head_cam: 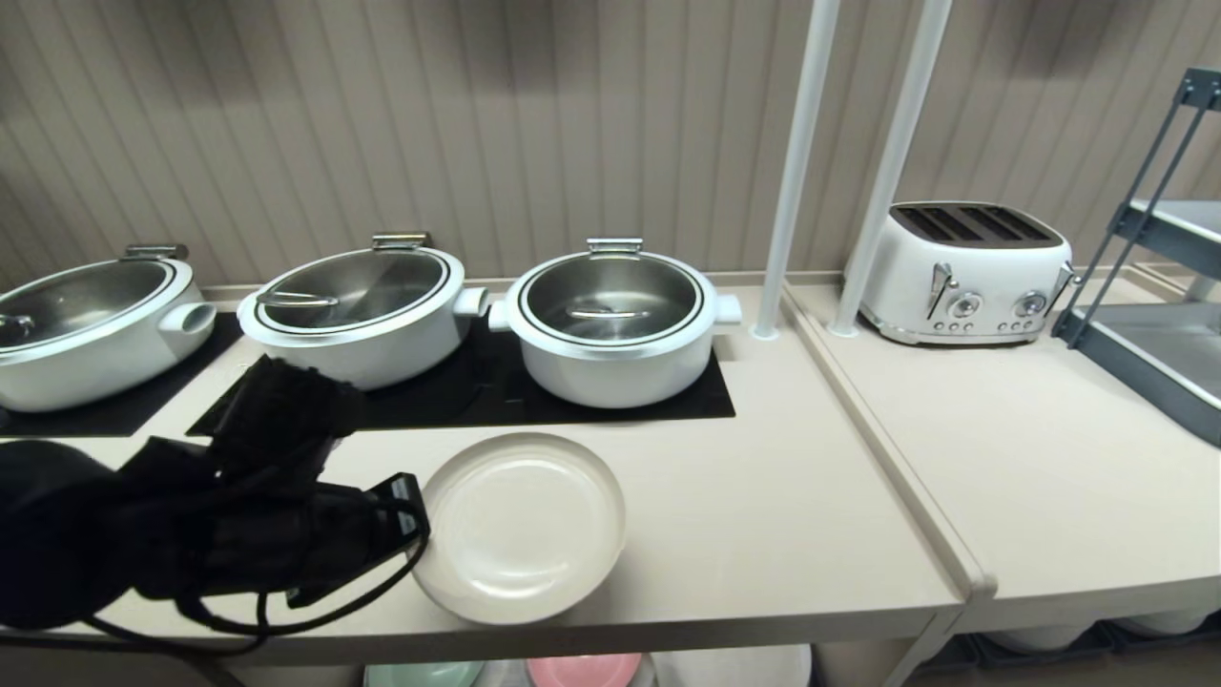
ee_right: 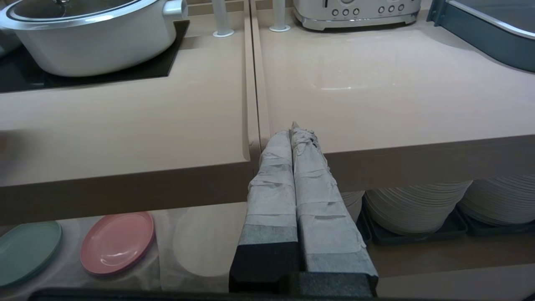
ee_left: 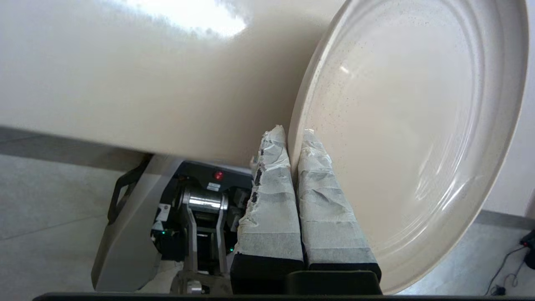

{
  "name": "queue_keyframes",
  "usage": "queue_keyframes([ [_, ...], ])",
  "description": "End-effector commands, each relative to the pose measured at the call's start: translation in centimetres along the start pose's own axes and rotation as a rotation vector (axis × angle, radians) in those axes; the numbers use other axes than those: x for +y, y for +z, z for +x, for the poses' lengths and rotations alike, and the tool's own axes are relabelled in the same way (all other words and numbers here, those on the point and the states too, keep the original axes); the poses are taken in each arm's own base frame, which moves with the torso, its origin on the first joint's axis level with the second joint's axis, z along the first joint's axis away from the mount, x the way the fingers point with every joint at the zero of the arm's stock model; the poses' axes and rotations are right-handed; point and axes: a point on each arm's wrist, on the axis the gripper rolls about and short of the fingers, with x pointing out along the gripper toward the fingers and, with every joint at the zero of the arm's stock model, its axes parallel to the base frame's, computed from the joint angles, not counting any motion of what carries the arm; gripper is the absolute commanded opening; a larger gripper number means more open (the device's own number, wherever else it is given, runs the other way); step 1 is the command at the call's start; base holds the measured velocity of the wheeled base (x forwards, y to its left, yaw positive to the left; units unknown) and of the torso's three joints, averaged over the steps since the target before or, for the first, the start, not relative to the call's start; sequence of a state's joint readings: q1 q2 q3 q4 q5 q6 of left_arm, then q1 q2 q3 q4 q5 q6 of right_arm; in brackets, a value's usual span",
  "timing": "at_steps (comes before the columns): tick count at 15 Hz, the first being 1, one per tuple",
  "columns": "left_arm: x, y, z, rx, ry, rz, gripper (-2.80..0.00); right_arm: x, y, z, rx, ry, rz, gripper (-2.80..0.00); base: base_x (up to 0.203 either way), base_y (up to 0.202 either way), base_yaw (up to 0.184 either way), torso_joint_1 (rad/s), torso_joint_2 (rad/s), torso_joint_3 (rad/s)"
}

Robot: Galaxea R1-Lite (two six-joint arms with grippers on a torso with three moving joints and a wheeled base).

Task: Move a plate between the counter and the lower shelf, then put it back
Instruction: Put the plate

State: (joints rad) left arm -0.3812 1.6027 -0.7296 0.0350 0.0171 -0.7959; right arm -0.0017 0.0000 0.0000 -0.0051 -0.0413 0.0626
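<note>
The cream-beige plate (head_cam: 520, 525) is held above the counter (head_cam: 763, 515) at its front edge, before the black cooktop panel. My left gripper (head_cam: 415, 515) comes in from the left, shut on the plate's near-left rim. In the left wrist view the taped fingers (ee_left: 271, 188) pinch the rim of the plate (ee_left: 409, 125), one inside and one outside. My right gripper (ee_right: 292, 129) is shut on nothing, low before the counter's front edge. Under the counter, a white cloth covers the lower shelf (ee_right: 188, 234).
Three white pots (head_cam: 610, 324) stand on the cooktop behind the plate. A raised lip (head_cam: 887, 448) divides the counter from a worktop with a toaster (head_cam: 973, 272). Two white poles (head_cam: 796, 172) rise at the back. Pink (ee_right: 117, 242) and green (ee_right: 25, 251) plates lie below.
</note>
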Motion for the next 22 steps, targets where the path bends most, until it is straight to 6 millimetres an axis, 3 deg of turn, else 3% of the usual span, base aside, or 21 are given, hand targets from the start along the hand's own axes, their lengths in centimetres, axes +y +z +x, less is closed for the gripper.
queue_keyframes([
  [1,0.0,0.8,3.2,0.051,0.059,-0.010,-2.80,0.0,0.0,0.0,-0.001,0.000,0.001,-2.80,0.000,0.000,0.000,0.000,0.00,0.000],
  [9,-1.0,2.0,9.4,0.004,0.003,-0.009,-2.80,0.0,0.0,0.0,-0.001,0.000,0.001,-2.80,0.000,0.000,0.000,0.000,0.00,0.000],
  [22,-1.3,1.5,10.6,0.025,-0.013,0.002,-2.80,0.0,0.0,0.0,-0.001,0.000,0.000,-2.80,0.000,0.000,0.000,0.000,0.00,0.000],
])
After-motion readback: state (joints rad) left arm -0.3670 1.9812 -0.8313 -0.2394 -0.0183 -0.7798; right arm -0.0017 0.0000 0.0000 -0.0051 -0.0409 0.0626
